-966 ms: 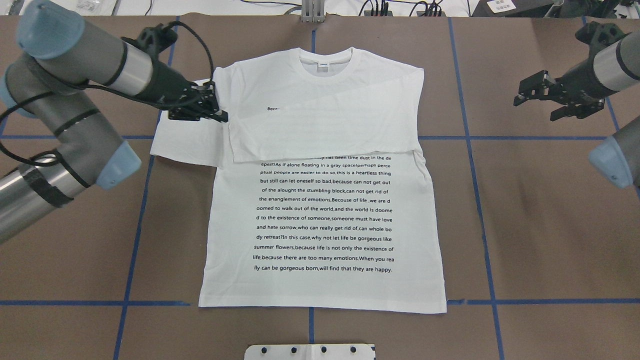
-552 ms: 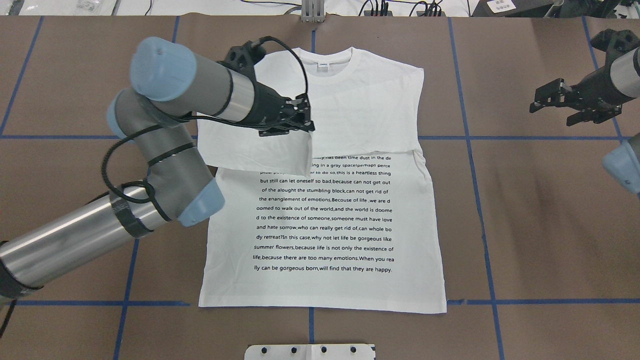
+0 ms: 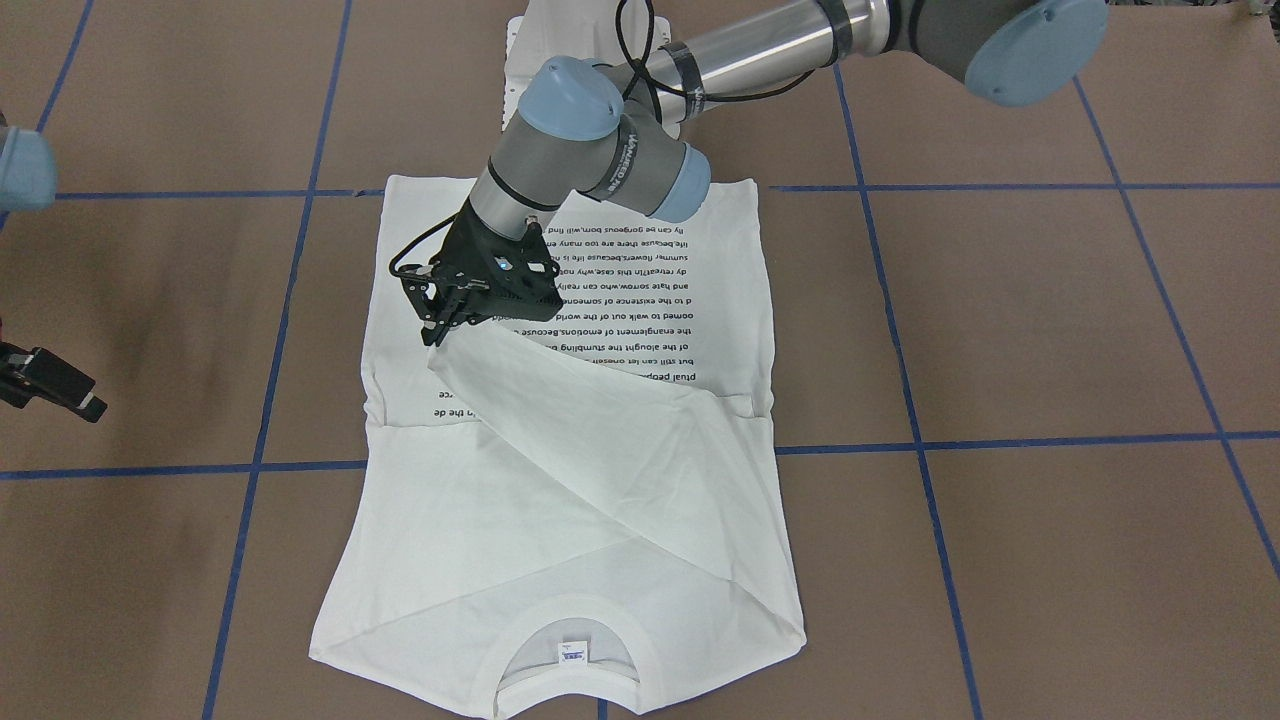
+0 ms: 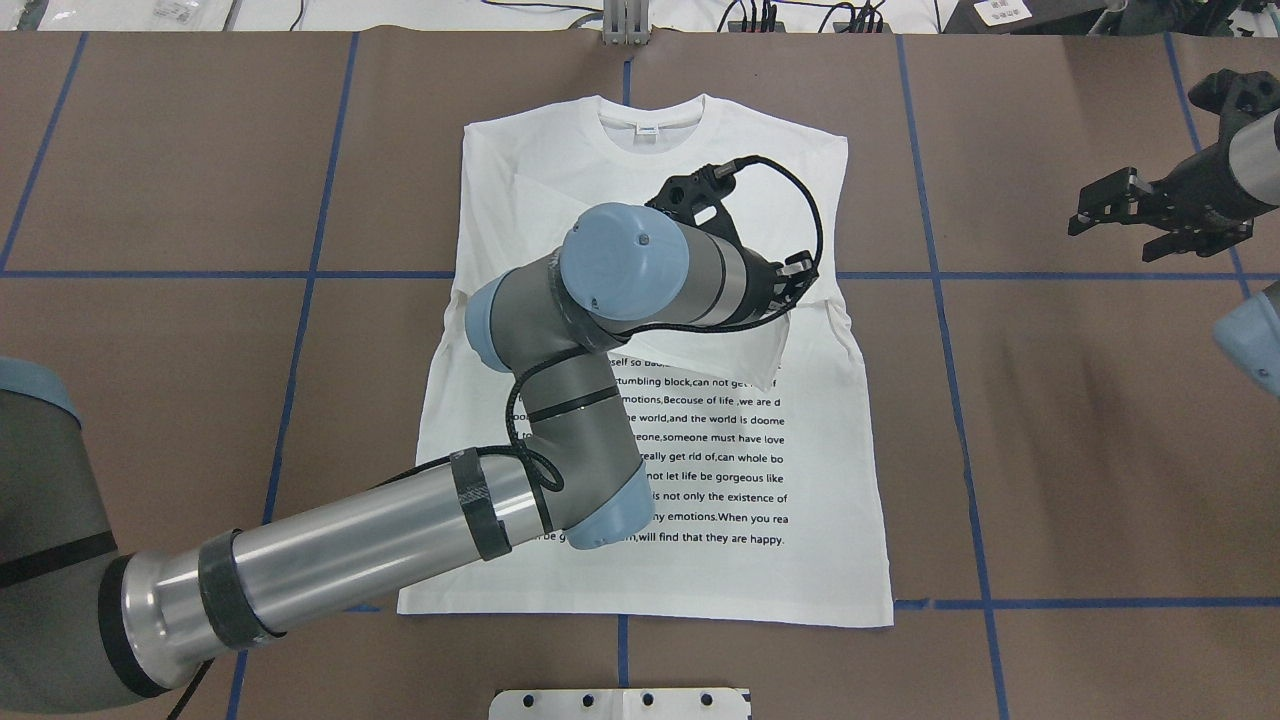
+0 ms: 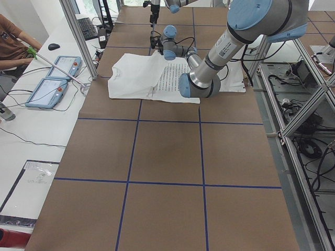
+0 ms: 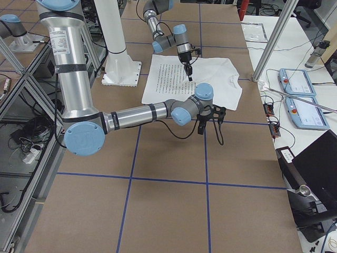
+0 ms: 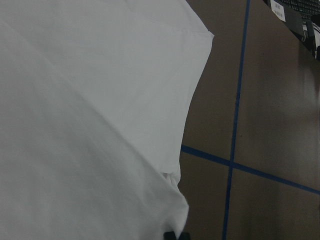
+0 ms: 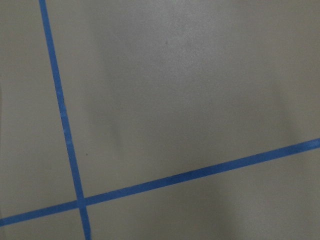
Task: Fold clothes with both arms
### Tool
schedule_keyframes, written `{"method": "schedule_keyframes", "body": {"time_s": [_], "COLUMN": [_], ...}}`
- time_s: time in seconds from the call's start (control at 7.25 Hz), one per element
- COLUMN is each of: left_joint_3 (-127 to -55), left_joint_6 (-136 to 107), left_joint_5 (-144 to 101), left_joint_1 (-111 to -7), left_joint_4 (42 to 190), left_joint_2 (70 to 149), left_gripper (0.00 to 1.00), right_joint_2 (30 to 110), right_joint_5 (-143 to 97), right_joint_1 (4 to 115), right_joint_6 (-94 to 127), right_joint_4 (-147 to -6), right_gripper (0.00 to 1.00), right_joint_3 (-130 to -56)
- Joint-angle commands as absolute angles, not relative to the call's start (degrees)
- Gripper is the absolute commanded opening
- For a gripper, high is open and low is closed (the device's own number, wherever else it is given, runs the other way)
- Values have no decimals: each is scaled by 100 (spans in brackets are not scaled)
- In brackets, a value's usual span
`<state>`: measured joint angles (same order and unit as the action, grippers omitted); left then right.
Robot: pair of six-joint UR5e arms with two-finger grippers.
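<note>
The white T-shirt (image 4: pixel 830 480) lies flat, text side up, with its collar (image 4: pixel 650 115) at the far edge. It also shows in the front view (image 3: pixel 560 540). My left gripper (image 4: pixel 793 283) is over the shirt's right half, shut on the end of the left sleeve (image 3: pixel 570 420). The sleeve stretches diagonally across the chest from the left shoulder. In the front view the gripper (image 3: pixel 437 330) holds the sleeve tip a little above the text block (image 3: pixel 640 290). The left wrist view shows white cloth (image 7: pixel 75 125) and the taped table beside it. My right gripper (image 4: pixel 1112 235) is open and empty, off the shirt to the right.
Brown table cover with a blue tape grid (image 4: pixel 940 275). The white pedestal plate (image 4: pixel 620 703) is at the near edge. Teach pendants (image 5: pixel 52 86) and a seated person (image 5: pixel 13 36) are beyond the far side. My left arm's elbow (image 4: pixel 600 500) hangs over the shirt's text.
My left gripper has carried the sleeve from the shirt's left edge across the chest to its right half. My right gripper has drawn back a little to the right.
</note>
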<state>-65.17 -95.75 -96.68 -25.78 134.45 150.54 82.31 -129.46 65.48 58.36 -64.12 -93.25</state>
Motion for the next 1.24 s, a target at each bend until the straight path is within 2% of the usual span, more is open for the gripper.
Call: {"method": "schedule_keyframes", "body": {"time_s": [0.0,0.14,0.28,0.41,0.55,0.69,0.97,1.1], "left_joint_3": [-6022,-5794,-5261,-5012,-5010,-5027,-5219,-5604], "left_joint_6": [-9571,-9580,-9580,-9580,-9580,-9580,-9528,-9353], "left_joint_5": [-9510,-9301,-9064,-9035,-9035,-9035,-9079,-9244], "left_joint_1": [-2470,-2435,-2426,-2417,-2400,-2399,-2443,-2496], "left_joint_4": [13474,13508,13796,13834,13843,13834,13799,13729], "left_joint_2": [15389,15564,15861,16021,16031,16049,16032,15735], "left_gripper": [0,2,10,38,59,69,69,68], "right_joint_2": [8253,8262,8262,8253,8253,8296,8306,8401], "right_joint_5": [-12938,-12938,-12937,-12929,-12937,-12929,-12920,-12920], "right_joint_1": [6539,6539,6539,6539,6539,6539,6530,6435], "right_joint_6": [5836,5845,5836,5836,5845,5845,5976,6307], "right_joint_4": [-6416,-6416,-6416,-6416,-6416,-6407,-6399,-6381], "right_gripper": [100,100,100,100,100,100,100,100], "right_joint_3": [-9299,-9299,-9281,-9273,-9281,-9281,-9438,-9674]}}
